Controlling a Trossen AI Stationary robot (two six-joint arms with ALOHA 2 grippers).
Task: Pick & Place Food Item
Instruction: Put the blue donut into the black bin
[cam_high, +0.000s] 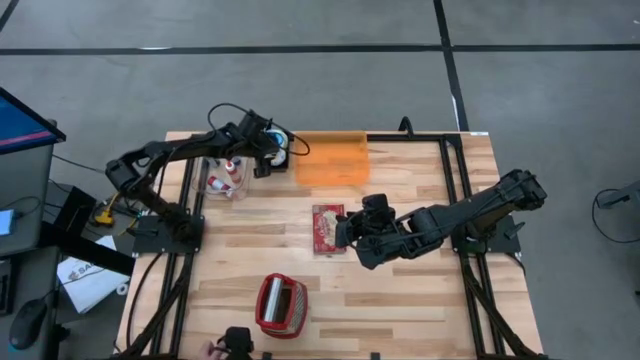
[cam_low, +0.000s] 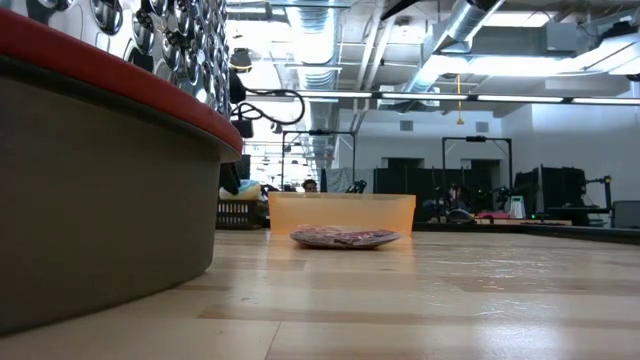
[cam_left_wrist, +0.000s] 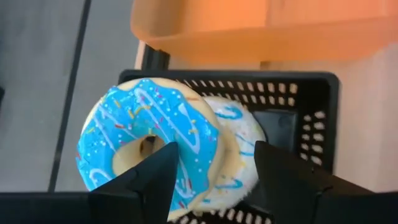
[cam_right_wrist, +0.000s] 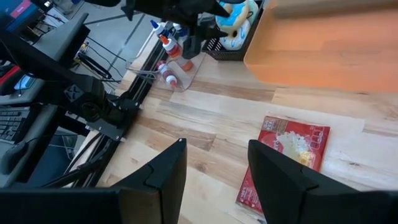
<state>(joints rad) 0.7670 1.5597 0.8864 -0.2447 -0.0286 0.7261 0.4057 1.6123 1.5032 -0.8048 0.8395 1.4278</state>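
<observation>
A blue-iced doughnut (cam_left_wrist: 149, 134) stands on edge in a black basket (cam_left_wrist: 311, 93) at the table's far left, with a white-iced doughnut (cam_left_wrist: 239, 146) behind it. My left gripper (cam_left_wrist: 214, 165) is open over them, also visible in the high view (cam_high: 272, 152). One finger sits at the blue doughnut's hole and the other stands past the white one. A red food packet (cam_high: 327, 228) lies flat on the table's middle. My right gripper (cam_right_wrist: 214, 186) hovers open just right of it, holding nothing. My left gripper comes slanting down from above at the two doughnuts in the basket. One fingertip (cam_left_wrist: 163, 163) overlaps the lower rim of the blue doughnut's hole (cam_left_wrist: 140, 149). Whether it touches the doughnut I cannot tell. The other finger (cam_left_wrist: 280, 168) stands free.
An orange bin (cam_high: 330, 160) stands just right of the black basket at the far edge. A clear tray of small bottles (cam_high: 225, 182) lies under the left arm. A red basket (cam_high: 282, 305) sits at the near edge and fills the left of the low view.
</observation>
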